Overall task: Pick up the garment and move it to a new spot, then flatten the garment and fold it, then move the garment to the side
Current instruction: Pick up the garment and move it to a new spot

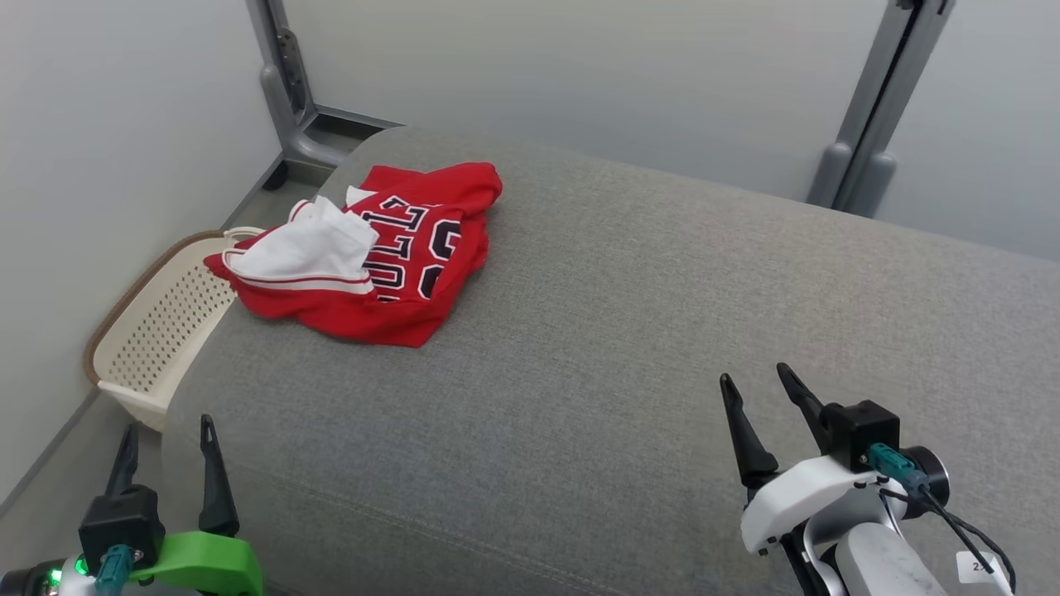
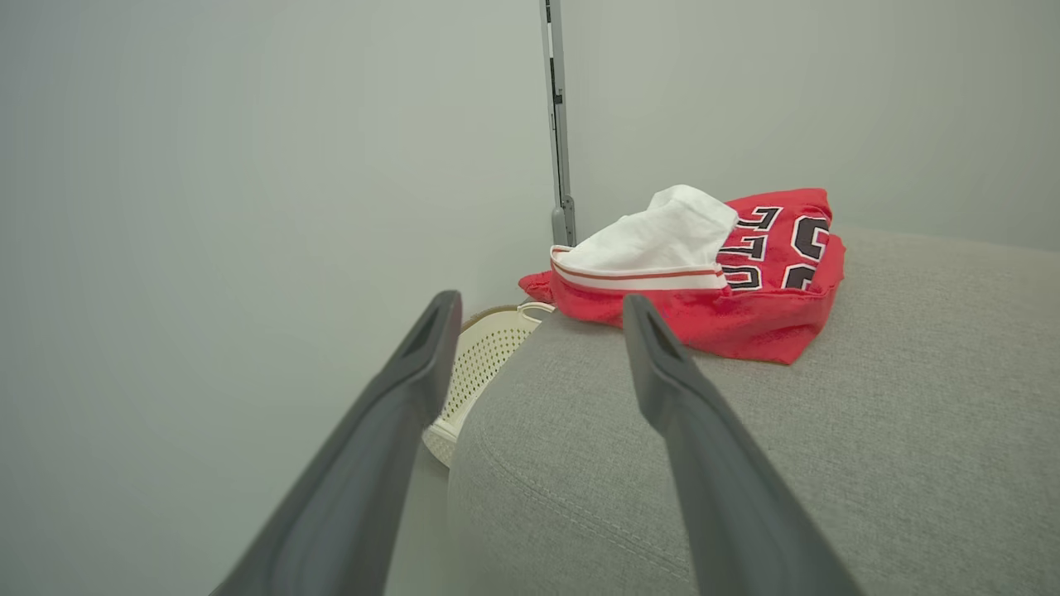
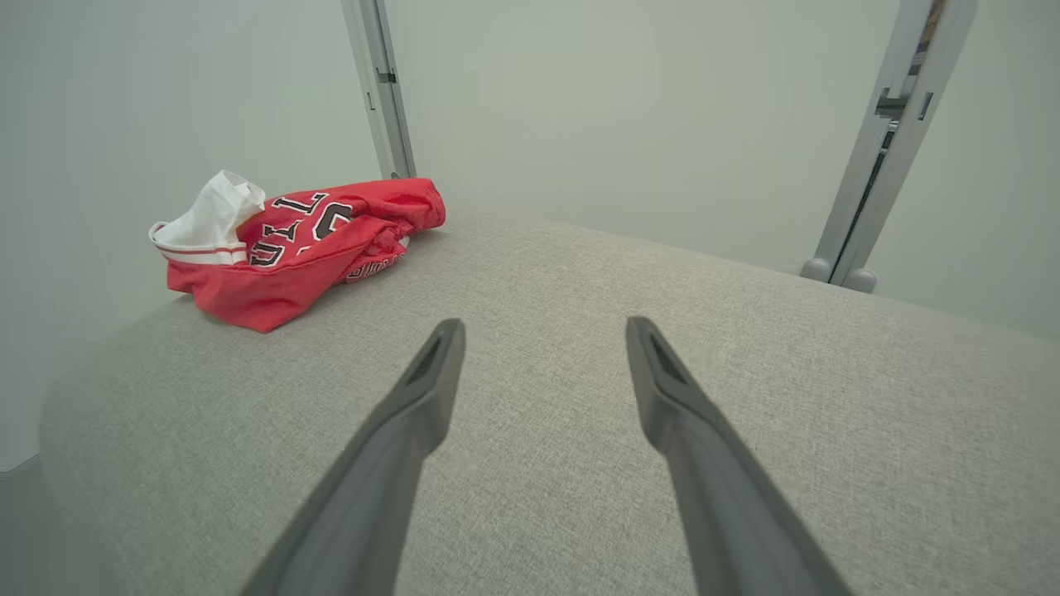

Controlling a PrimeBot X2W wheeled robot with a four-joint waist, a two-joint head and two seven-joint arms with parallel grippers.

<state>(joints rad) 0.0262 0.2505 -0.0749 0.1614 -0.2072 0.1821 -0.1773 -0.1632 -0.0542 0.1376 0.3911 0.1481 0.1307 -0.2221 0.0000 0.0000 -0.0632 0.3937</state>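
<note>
**Left fingers**: two long dark prongs, spread wide apart and holding nothing. They hover at the near left corner of the grey cushion, one prong over the padded edge and the other out past it. In the left wrist view the same pair points towards the garment, well short of it.

**Right fingers**: likewise fully spread and empty, above the near right part of the cushion. The right wrist view shows them over bare grey fabric.

**Garment**: a red piece with a white section and black letters outlined in white. It lies crumpled in a heap at the far left corner of the cushion, well apart from both pairs of fingers. The white section, edged with red stripes, sits on top at the left side of the heap; the red folds bulge towards the far wall.

**Basket**: cream, perforated, with a brown rim. It stands on the floor just beside the cushion's left edge, below the garment's overhanging corner.

**Background**: pale walls and two grey upright posts, one behind the garment and one at the far right.
</note>
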